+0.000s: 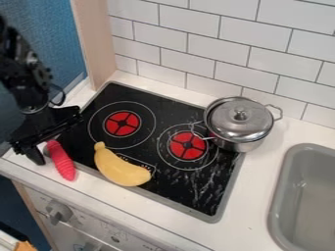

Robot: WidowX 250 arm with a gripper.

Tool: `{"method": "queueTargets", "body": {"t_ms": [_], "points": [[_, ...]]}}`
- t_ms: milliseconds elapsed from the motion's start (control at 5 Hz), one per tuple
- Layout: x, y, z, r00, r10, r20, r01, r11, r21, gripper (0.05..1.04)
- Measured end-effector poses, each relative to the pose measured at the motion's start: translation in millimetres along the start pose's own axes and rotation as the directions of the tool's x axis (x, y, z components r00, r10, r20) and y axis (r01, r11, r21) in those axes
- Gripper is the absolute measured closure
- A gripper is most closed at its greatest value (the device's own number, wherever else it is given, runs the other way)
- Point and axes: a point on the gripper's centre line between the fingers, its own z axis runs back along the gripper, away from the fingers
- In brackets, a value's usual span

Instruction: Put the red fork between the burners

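Target status: the red item (61, 161) lies at the front left corner of the stove (171, 192), beside the left burner (123, 123). It is taken here as the task's fork, although its ridged, rounded body does not confirm that shape. Lying flat, it should need no upright support.

Claw status: the claw (55, 141) is at the left of the stove, by the item's rear end. The jaws appear to stand wide, one left of the item; no grip on it is evident. This spacing would admit the body before closing. Contact cannot be determined.

Placement zone: the gap between the left burner and the right burner (187, 145). The banana (120, 167) lies forward of this gap, along the stove's front edge. The lidded pot (239, 123) stands at the rear right, partly beside the right burner.

Next step, as judged: close on the item, lift, then carry it right. Grip near mid-length for balance; an end grip may let it swing. Clear the banana before lowering.
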Motion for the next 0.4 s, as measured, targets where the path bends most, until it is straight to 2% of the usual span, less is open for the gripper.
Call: {"method": "queueTargets", "body": {"t_ms": [200, 400], "points": [[-2.4, -0.4, -1.5, 1.0, -0.004, -0.005, 0.004, 1.0, -0.01, 0.334], [-3.8, 1.4, -1.1, 1.0, -0.004, -0.017, 0.004, 1.0, -0.002, 0.468]]}}
